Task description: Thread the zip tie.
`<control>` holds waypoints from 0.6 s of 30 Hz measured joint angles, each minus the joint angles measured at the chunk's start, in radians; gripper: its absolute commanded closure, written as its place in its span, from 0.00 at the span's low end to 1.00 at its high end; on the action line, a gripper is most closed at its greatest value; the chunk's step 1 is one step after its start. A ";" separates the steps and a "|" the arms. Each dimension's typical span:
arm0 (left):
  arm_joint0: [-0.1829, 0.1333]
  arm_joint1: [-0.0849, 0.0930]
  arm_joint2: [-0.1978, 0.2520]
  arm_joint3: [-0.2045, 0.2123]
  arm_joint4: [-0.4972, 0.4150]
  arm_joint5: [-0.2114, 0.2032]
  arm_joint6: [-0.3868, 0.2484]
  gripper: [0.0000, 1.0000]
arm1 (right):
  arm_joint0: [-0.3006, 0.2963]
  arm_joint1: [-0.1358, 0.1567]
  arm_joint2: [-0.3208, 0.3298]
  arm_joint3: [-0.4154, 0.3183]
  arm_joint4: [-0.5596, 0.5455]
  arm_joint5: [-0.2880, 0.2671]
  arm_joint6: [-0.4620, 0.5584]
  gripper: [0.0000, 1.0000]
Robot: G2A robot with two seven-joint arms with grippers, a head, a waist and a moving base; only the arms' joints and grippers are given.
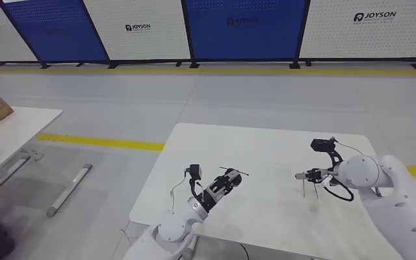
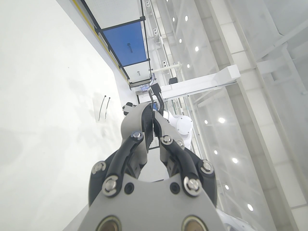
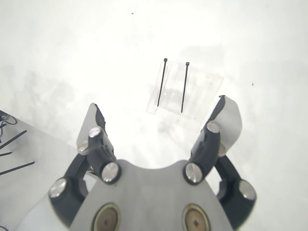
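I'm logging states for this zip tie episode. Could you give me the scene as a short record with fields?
left gripper: jaws shut on a zip tie, over the table
right gripper: jaws open, facing the spare zip ties
spare zip ties: two, black, side by side, apart, lying on a clear sheet
progress: the held tie looks straight, not yet looped
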 measured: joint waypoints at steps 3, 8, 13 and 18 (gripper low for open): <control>0.000 0.000 0.000 0.000 0.000 0.000 0.000 1.00 | 0.012 -0.003 -0.009 0.018 -0.007 0.015 0.013 0.29; 0.000 0.000 0.000 0.000 0.000 0.000 0.000 1.00 | 0.020 -0.007 -0.015 0.022 -0.023 0.042 0.020 0.58; 0.000 0.000 0.000 0.000 0.000 0.000 0.000 1.00 | 0.021 -0.006 -0.010 0.026 -0.028 0.055 0.039 0.59; 0.000 0.000 0.000 0.000 0.000 0.000 0.000 1.00 | 0.028 -0.010 -0.013 0.053 -0.016 0.061 0.052 0.60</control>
